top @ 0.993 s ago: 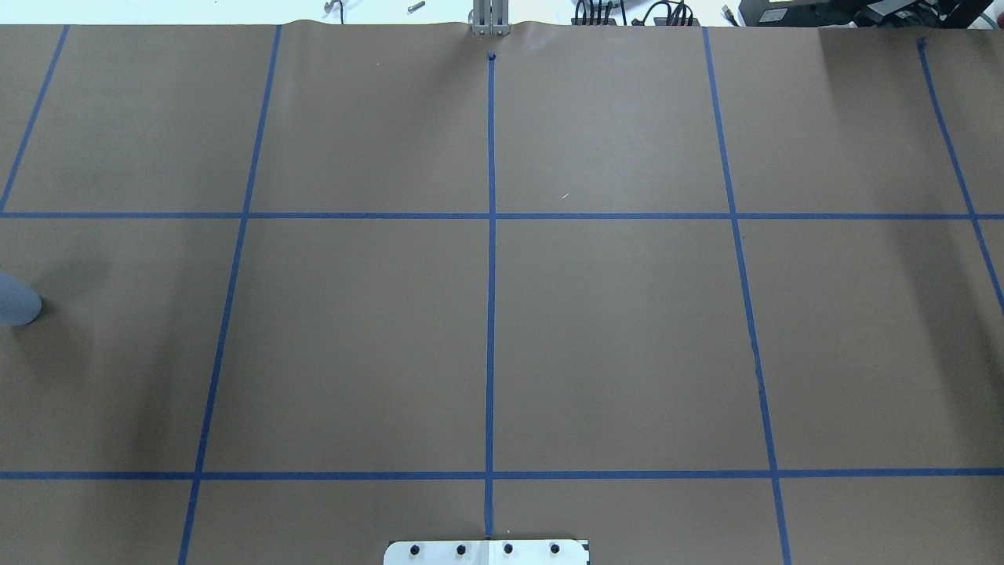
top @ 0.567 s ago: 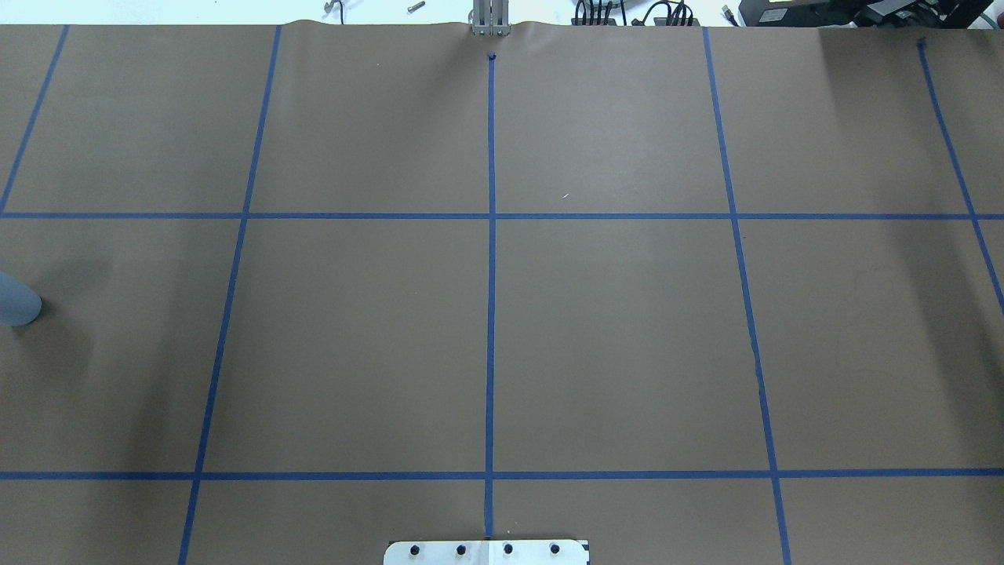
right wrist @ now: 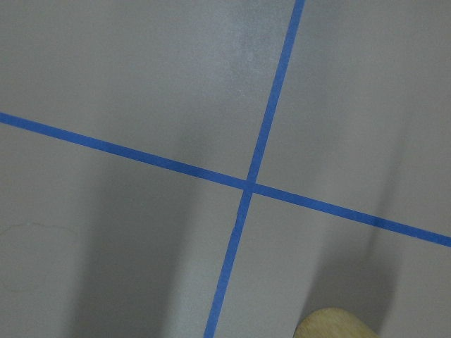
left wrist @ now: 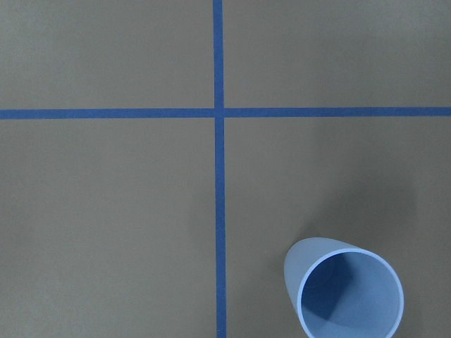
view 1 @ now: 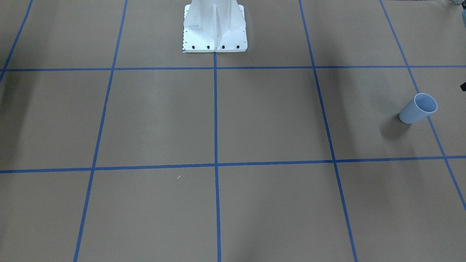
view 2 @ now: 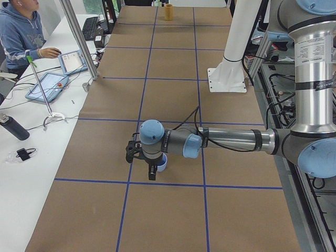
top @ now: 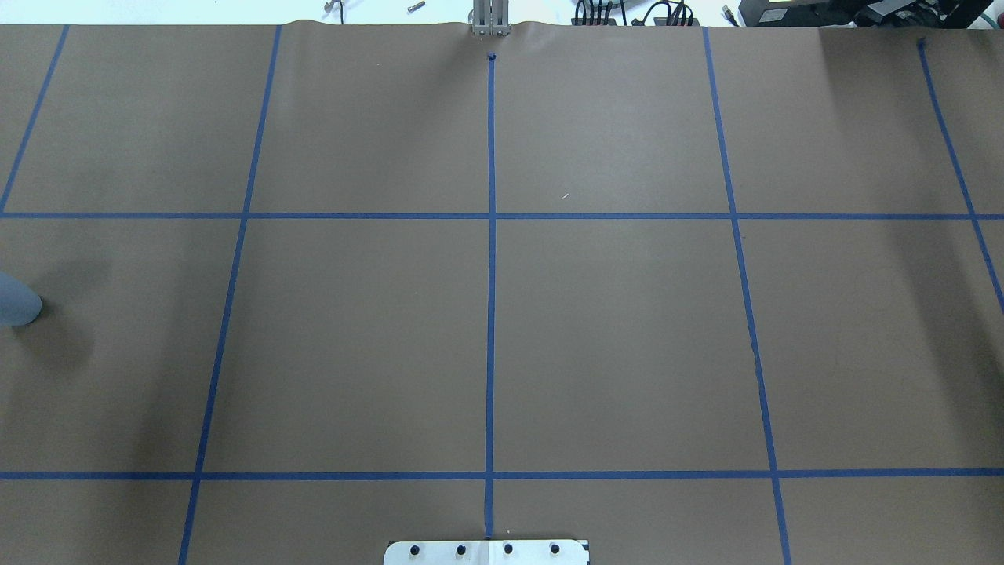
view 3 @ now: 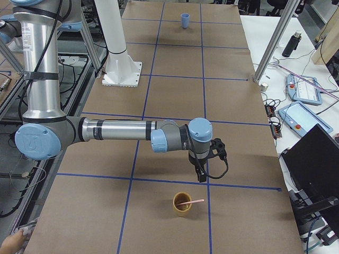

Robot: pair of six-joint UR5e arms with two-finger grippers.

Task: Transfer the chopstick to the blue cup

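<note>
My left gripper [view 2: 140, 163] hovers beside the blue cup [left wrist: 344, 293], my right gripper [view 3: 204, 167] has the chopstick [view 3: 189, 201] at seven o'clock, and I cannot tell how either's jaws stand.

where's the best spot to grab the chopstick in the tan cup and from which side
Probably the free end of the chopstick that pokes out past the rim of the tan cup, coming down from above and closing across the thin shaft. It leans low over the mouth, so its other end sits inside the cup.
</note>
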